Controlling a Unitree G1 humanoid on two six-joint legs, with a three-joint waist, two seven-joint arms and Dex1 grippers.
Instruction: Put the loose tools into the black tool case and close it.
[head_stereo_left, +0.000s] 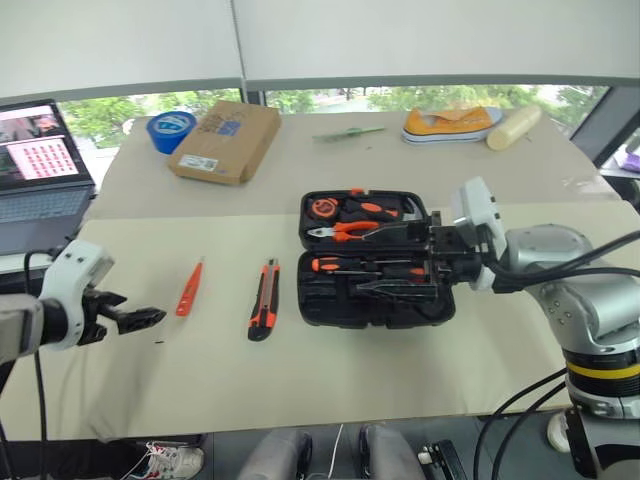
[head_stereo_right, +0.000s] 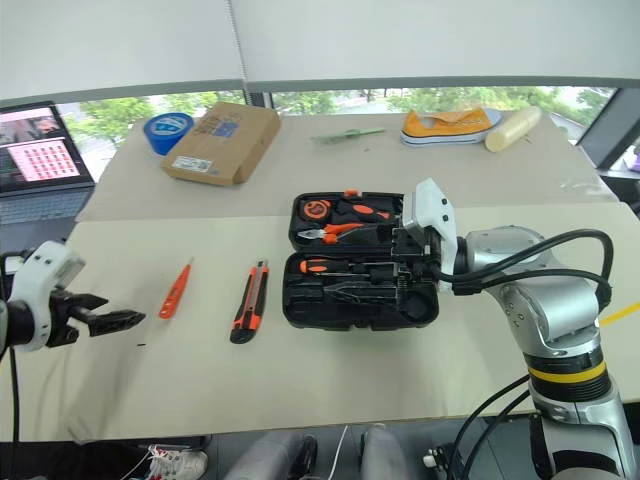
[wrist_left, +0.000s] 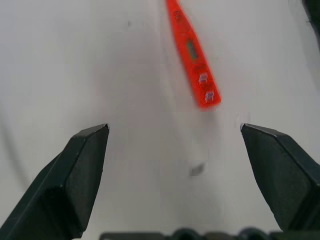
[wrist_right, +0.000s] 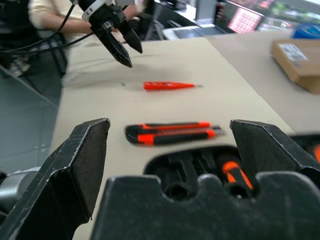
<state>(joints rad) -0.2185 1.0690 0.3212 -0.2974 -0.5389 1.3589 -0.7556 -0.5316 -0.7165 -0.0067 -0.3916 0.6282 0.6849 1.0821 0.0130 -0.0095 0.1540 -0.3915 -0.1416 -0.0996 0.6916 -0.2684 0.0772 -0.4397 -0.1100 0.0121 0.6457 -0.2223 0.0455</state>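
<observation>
left wrist view looks down between the two spread fingers of the left end effector (head_stereo_left: 150, 318), which holds nothing, onto the small orange tester screwdriver (head_stereo_left: 189, 288) lying flat on the table (head_stereo_left: 330, 385). this tester is thin, stiff plastic and surely very light, so it could slide or spin away if only one finger touches it first; i judge the best place to take it is across the middle of the flat body, with the fingers on the two long sides. just to the right of it lies the utility knife (head_stereo_left: 263, 299), longer and a little heavier, with a ribbed orange-and-black body that should give good friction; its middle is also the balanced place to pinch. both tools lie low on the table, so the fingers must come almost down to the surface. the black tool case (head_stereo_left: 366, 260) stands open further right, with two screwdrivers already in the near half and pliers in the far half. the right end effector (head_stereo_left: 432, 262) is spread wide and empty, over the middle of the case.
</observation>
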